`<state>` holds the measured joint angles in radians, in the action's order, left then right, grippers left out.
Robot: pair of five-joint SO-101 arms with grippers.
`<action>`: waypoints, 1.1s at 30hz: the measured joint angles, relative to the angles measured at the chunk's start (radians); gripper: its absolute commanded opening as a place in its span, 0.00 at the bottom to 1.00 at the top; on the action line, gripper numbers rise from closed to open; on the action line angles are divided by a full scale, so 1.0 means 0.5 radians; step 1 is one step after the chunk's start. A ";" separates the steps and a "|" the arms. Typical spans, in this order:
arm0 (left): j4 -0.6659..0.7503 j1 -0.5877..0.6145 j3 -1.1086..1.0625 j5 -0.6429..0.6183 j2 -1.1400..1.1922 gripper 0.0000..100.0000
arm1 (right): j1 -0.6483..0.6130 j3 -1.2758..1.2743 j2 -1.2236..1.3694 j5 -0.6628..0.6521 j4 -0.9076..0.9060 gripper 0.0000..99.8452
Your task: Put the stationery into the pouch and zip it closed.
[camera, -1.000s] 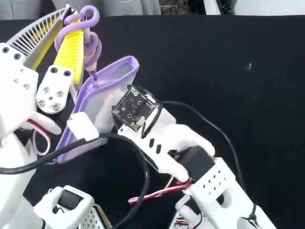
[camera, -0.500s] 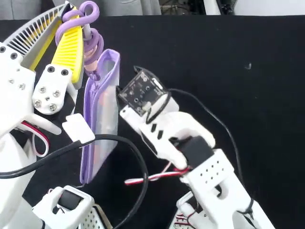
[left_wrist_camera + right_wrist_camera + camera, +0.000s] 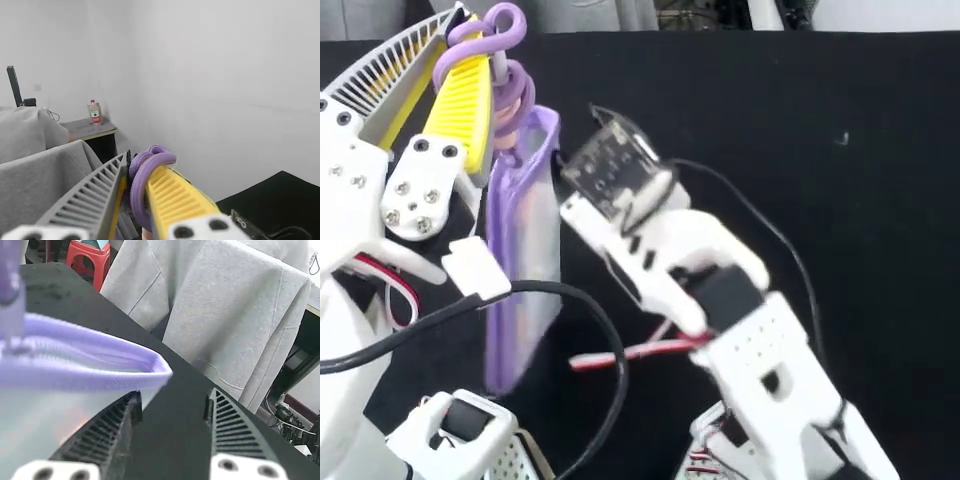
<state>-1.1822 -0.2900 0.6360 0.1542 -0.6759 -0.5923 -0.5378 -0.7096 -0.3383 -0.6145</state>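
The purple-edged, translucent pouch (image 3: 520,250) hangs from its purple cord (image 3: 505,25), lifted edge-on above the black table (image 3: 820,150). My left gripper (image 3: 470,25), with one yellow and one grey finger, is shut on that cord (image 3: 145,170) at the far left; in its wrist view the gripper (image 3: 135,160) points up toward a white wall. Something orange shows faintly inside the pouch (image 3: 75,375). My right gripper (image 3: 173,395) is open beside the pouch's unzipped top corner, one black finger (image 3: 120,425) right under it. The right arm (image 3: 660,250) stands just right of the pouch.
A black cable (image 3: 600,330) and a white connector (image 3: 475,265) cross in front of the pouch's lower part. A grey garment (image 3: 225,305) and a red stool (image 3: 87,255) lie beyond the table's far edge. The table's right half is bare black cloth.
The pouch has swung from a tilted, face-up pose to hanging nearly edge-on. The right arm has moved toward the far side, along the pouch's edge toward its top.
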 measured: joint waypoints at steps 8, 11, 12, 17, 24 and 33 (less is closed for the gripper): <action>0.000 0.000 0.000 -0.018 0.000 0.03 | 0.000 0.338 0.273 0.120 -0.117 0.21; 0.000 0.000 0.000 -0.018 0.000 0.03 | 0.003 0.365 0.193 0.153 -0.233 0.21; 0.000 0.000 0.000 -0.018 0.000 0.03 | 0.003 0.365 0.138 0.163 -0.273 0.22; 0.000 0.000 0.000 -0.018 0.000 0.03 | 0.003 0.365 -0.157 0.215 -0.488 0.22; 0.000 -0.003 0.000 -0.018 0.000 0.03 | -0.163 0.365 -0.549 0.362 -0.700 0.22; 0.000 -0.009 0.000 -0.018 0.000 0.03 | -0.804 0.334 -0.789 0.325 -0.743 0.22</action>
<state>-1.1822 -0.2946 0.6360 0.1450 -0.6759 -0.9943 -0.3705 -1.1040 -0.1757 -0.9858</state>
